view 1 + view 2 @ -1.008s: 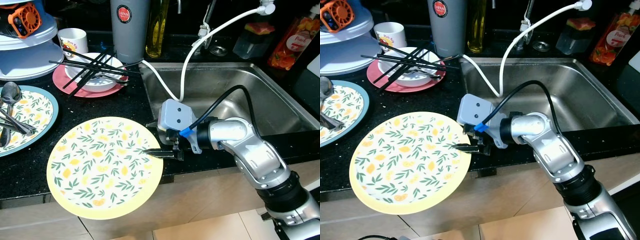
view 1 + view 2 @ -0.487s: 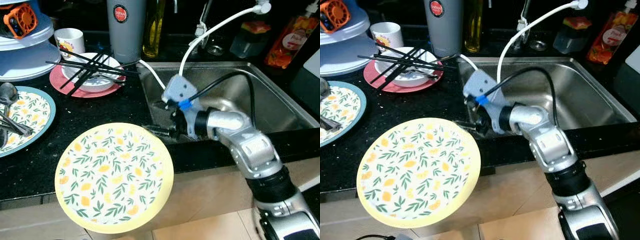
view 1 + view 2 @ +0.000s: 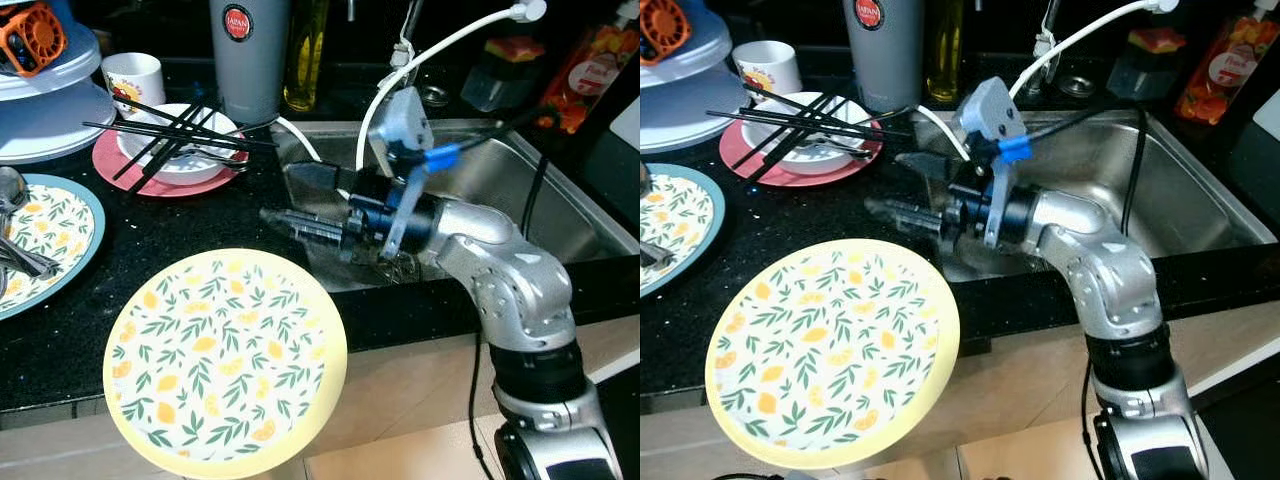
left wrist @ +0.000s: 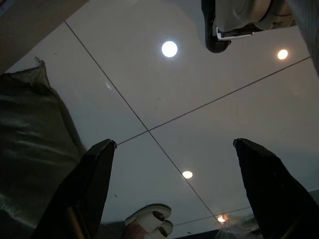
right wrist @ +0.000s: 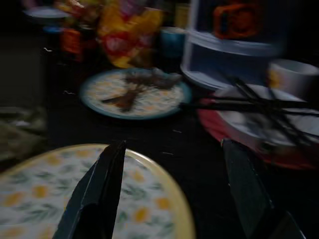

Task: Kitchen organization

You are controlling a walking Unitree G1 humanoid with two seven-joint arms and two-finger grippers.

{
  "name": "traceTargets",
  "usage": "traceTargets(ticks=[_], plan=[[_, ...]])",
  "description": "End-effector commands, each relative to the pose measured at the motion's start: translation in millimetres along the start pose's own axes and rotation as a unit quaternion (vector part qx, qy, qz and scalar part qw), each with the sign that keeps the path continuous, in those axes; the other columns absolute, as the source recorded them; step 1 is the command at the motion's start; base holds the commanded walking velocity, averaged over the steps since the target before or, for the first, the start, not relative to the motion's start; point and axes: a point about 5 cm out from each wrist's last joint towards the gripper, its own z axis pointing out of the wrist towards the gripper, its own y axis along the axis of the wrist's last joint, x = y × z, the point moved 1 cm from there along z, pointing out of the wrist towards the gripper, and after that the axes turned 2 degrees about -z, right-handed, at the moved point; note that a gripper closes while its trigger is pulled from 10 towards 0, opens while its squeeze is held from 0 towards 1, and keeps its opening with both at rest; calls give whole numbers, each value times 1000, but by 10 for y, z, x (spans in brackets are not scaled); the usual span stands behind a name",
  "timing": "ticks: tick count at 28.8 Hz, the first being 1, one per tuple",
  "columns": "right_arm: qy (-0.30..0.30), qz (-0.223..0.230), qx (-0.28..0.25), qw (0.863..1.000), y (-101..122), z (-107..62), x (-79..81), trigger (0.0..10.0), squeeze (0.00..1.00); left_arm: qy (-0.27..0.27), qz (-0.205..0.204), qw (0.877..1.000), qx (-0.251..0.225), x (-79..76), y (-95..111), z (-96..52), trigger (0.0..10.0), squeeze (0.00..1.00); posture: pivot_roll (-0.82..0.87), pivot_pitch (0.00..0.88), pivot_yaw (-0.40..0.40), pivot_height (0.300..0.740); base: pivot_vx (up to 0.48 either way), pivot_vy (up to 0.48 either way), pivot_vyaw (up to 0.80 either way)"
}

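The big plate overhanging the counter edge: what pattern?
Yellow-rimmed plate with green leaves and orange-yellow lemons on white; clearest in the left eye view.

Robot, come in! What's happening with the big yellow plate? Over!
Right pincer open, empty, above the black counter. Round yellow leaf-patterned plate flat at the counter's front, overhanging the edge. Black chopsticks across the white bowl beyond. Left pincer open, idle.

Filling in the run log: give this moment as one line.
right gripper: open, above counter, off plate | yellow floral plate: overhanging counter edge | left gripper: open, idle
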Motion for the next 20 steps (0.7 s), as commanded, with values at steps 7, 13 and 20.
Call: traceTargets(ticks=[7, 13, 20], plan=[[107, 37, 51, 992, -269, 164, 358, 10000, 0, 0, 2, 1000, 11, 18, -103, -1, 10000, 0, 103, 86, -98, 740, 0, 0, 0], [141, 60, 75, 985, -383, 218, 491, 10000, 0, 0, 2, 1000, 12, 16, -109, -1, 10000, 0, 103, 87, -99, 740, 0, 0, 0], [110, 70, 209, 969, -759, 270, 461, 10000, 0, -1, 7, 1000, 14, 15, -121, -1, 10000, 0, 100, 86, -97, 740, 0, 0, 0]])
